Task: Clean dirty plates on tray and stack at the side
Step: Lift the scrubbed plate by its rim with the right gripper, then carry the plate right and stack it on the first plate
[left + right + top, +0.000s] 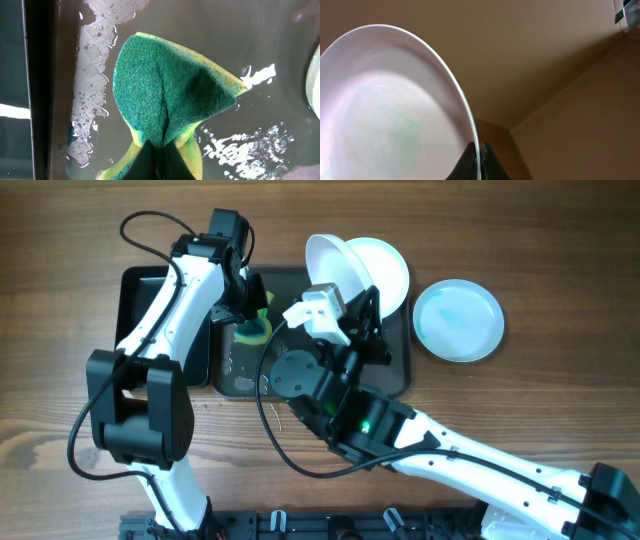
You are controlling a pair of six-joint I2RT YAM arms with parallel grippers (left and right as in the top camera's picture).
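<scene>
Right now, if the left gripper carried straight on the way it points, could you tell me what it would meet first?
The left gripper is shut on the sponge, so the sponge would press into the wet floor of the tray first; whether it touches yet, I cannot tell.

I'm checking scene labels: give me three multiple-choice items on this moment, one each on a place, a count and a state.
1. Where is the sponge? A) on the tray B) in the black container C) on the bare table
2. How many white plates show overhead? A) two B) three C) four
3. The right hand is: A) open and empty B) shut on a white plate's rim C) shut on the sponge
Answers: 1 A, wet tray floor shows around it; 2 B, one held, one behind it, one right of the tray; 3 B, its fingers pinch the rim.
</scene>
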